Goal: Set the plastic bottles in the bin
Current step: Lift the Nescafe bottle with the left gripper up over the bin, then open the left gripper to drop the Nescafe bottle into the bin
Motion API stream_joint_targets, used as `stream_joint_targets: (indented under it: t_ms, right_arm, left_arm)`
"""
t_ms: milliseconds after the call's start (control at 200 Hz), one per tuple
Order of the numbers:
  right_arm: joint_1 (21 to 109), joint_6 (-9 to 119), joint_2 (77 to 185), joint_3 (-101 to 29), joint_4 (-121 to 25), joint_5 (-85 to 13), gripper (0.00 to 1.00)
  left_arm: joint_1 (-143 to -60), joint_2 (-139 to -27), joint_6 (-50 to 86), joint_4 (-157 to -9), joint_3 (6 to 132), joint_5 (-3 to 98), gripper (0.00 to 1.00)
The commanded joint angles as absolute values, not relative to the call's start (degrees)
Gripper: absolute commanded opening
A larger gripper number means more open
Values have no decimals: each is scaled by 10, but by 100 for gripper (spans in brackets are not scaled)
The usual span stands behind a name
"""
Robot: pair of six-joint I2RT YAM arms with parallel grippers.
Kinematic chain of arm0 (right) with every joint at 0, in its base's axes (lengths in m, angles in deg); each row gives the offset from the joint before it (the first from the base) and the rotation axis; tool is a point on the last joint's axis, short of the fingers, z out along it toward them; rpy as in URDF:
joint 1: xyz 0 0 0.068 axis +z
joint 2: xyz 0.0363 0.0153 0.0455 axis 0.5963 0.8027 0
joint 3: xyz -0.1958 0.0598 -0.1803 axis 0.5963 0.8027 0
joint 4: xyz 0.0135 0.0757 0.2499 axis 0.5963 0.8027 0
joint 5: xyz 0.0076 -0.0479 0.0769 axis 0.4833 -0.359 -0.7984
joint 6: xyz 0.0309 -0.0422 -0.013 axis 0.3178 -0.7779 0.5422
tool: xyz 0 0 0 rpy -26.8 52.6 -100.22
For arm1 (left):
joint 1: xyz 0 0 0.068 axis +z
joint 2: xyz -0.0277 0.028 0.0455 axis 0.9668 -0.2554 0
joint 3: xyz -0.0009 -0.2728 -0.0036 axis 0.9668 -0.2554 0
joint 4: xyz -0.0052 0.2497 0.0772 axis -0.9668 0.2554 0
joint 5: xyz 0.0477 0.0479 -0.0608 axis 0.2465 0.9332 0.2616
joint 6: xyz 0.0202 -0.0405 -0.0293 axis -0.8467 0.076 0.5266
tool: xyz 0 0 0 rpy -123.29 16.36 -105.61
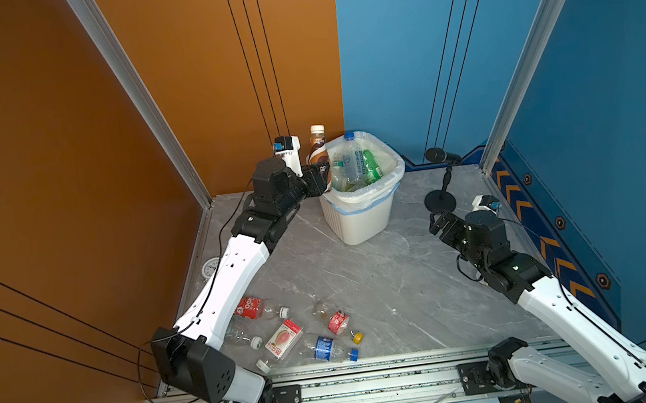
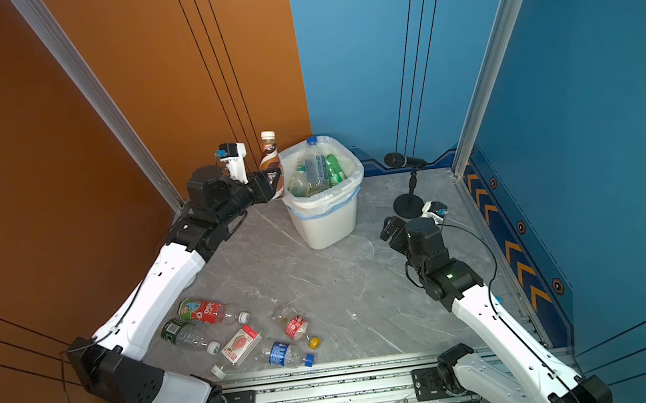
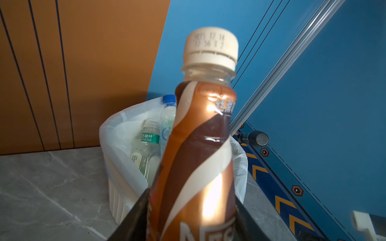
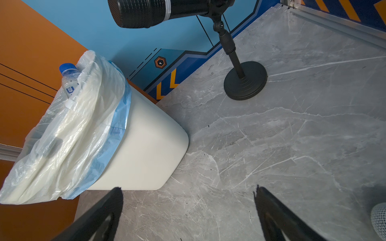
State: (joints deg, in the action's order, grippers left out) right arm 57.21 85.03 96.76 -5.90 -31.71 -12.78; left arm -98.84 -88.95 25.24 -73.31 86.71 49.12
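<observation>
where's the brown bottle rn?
In a top view the brown bottle is upright, clamped in the left gripper, at the back of the table near the orange wall, right beside the left rim of the bin.

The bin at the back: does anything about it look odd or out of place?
The bin looks nearly full: a blue-capped bottle stands on end, its cap poking above the rim. Nothing looks spilled, and the bin stands upright.
</observation>
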Motion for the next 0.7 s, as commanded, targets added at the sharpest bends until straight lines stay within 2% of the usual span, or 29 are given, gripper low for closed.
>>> stream_joint_targets:
  t_ms: [0,310,345,446,691]
  right_arm:
    - [569,840,962,-50,-323,-137,100]
    - [564,838,959,-46,-323,-139,100]
    - [563,837,960,-46,-324,-140,100]
    - [561,835,960,-47,-324,-143,100]
    - [554,826,960,-51,-319,-145,100]
  left_arm:
    - [-990,-927,274,-768,910,471,50]
    - [-994,-1014,327,-797,962,464,52]
    - [-994,-1020,332,-795,964,464,58]
    - [-989,-1032,353,-775,973,464,100]
    - [-968,-977,382,-806,930,470,98]
